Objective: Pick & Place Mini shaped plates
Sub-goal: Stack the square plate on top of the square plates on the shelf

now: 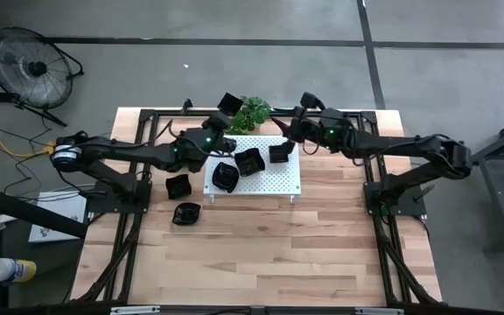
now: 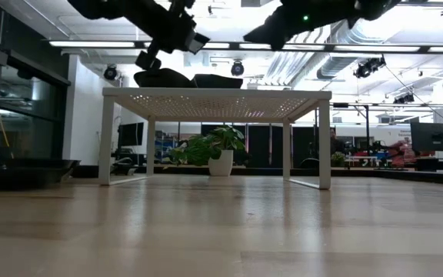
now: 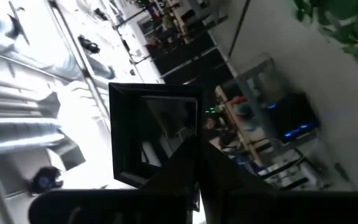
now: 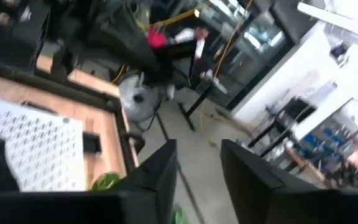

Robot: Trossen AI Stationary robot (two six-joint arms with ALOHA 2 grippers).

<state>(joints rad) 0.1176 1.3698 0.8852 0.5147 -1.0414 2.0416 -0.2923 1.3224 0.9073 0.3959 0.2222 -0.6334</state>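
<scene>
A square black mini shaped plate [image 3: 148, 130] hangs in the air at the table's far edge, beside the green plant [image 1: 253, 110], with my left gripper [image 1: 225, 114] shut on it. In the high view the plate [image 1: 229, 101] shows just beyond the fingers. My right gripper [image 4: 197, 177] stands open and holds nothing, above the far right corner of the white perforated board [image 1: 274, 179]. Three plates [image 1: 225, 177] [image 1: 249, 161] [image 1: 279, 153] rest on the board. Two more [image 1: 178, 185] [image 1: 186, 213] lie on the wooden table left of it. My left gripper pinches the square plate's rim near one corner [image 3: 188, 146] between its two shut fingers [image 3: 216, 180]. The plate is lifted clear of the table and the board, its hollow side turned toward the wrist camera.
The white board stands on short legs [image 2: 325, 146] at the table's far middle. The potted plant [image 2: 214, 150] sits behind it. A dark frame [image 1: 147, 114] runs along the table's edges. A fan [image 1: 33, 66] stands on the floor at the far left.
</scene>
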